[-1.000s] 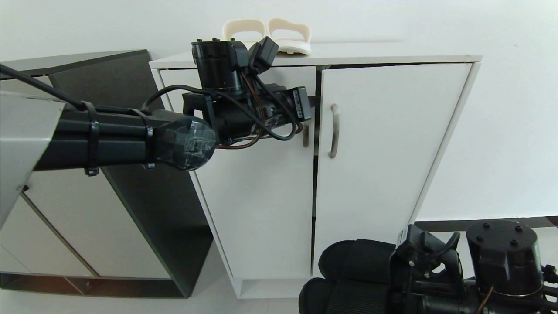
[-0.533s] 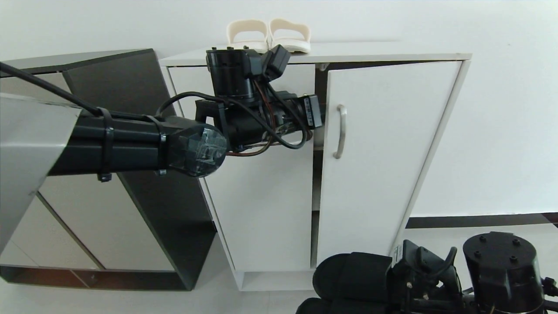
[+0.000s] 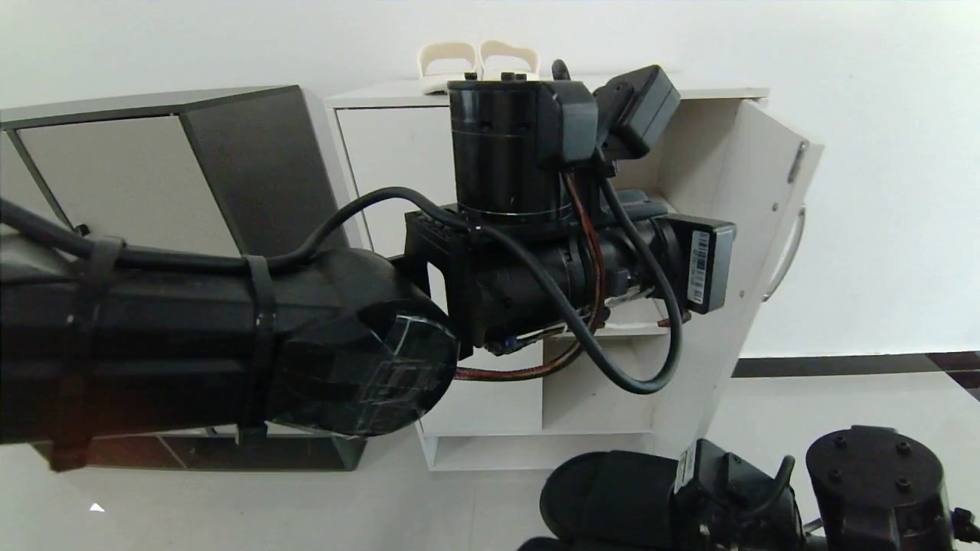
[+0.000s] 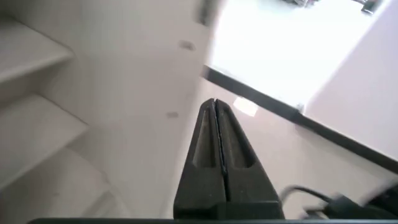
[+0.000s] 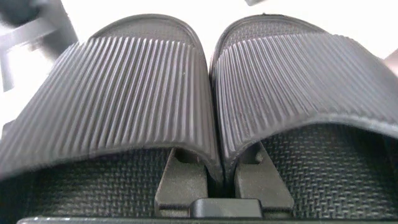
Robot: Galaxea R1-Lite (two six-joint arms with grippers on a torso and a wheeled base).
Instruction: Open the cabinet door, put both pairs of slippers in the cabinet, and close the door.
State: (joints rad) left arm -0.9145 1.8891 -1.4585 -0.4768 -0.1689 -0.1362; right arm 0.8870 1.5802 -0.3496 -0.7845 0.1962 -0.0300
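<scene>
White wall and pale floor meet at a dark skirting strip. One white cabinet stands against the wall, with one dark cabinet just beside it on the left.

Head view: the white cabinet has two doors. The left door is shut. The right door stands wide open, inner face showing, with its handle on the outer side. One pair of cream slippers sits side by side on the cabinet top. The left arm is raised in front of the open compartment. One pair of black slippers sits low before the cabinet, near the foot of the open door. Whether they touch the floor cannot be told.

The left wrist view adds the state of the left gripper: its fingers are pressed flat together and hold nothing. It lies near the open door's inner face, with two shelves to one side.

The right wrist view adds the grip. The right gripper has one finger under each strap of the black slippers, and the two inner side walls are clamped between the fingers.

Count: two pairs of slippers, none inside the cabinet; two doors, one open.
</scene>
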